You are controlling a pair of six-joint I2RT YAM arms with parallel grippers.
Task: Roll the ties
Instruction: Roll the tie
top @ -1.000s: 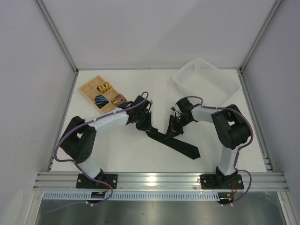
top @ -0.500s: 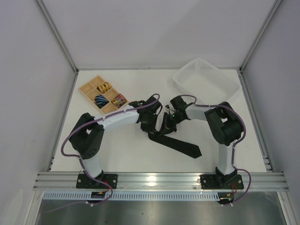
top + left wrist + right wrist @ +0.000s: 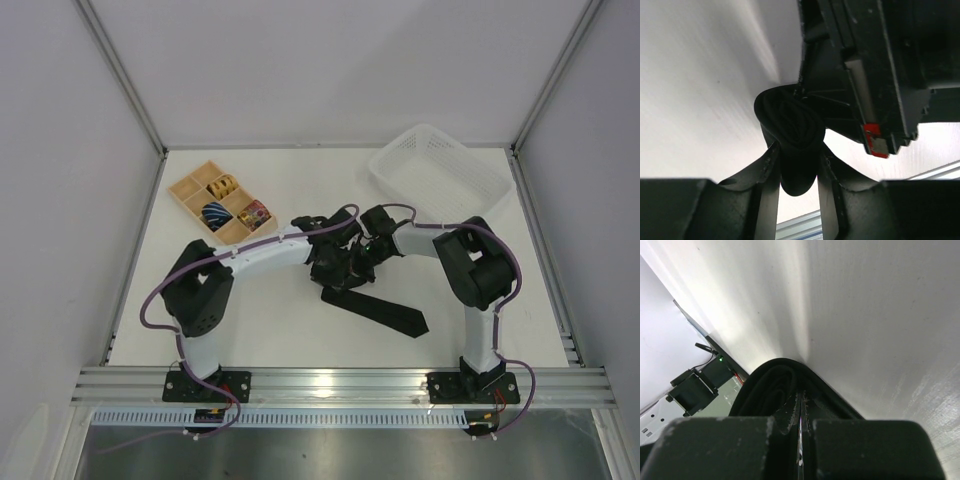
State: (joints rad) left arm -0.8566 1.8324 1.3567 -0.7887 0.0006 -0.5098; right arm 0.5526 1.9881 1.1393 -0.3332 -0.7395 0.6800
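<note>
Centrally on the white counter (image 3: 270, 330) lies the black tie (image 3: 385, 308). Its far end is wound into a small coil (image 3: 790, 125), and its flat strip runs near and right to a pointed tip. The left gripper (image 3: 799, 150) has its jaws part open on either side of the coil's lower edge; whether they press it I cannot tell. The right gripper (image 3: 800, 405) meets it from the right, its jaws closed tight with the tie's band curving around them. A tan tray (image 3: 190, 190) with three coloured rolls (image 3: 215, 213) sits at far left, and a white basket (image 3: 440, 175) at far right.
</note>
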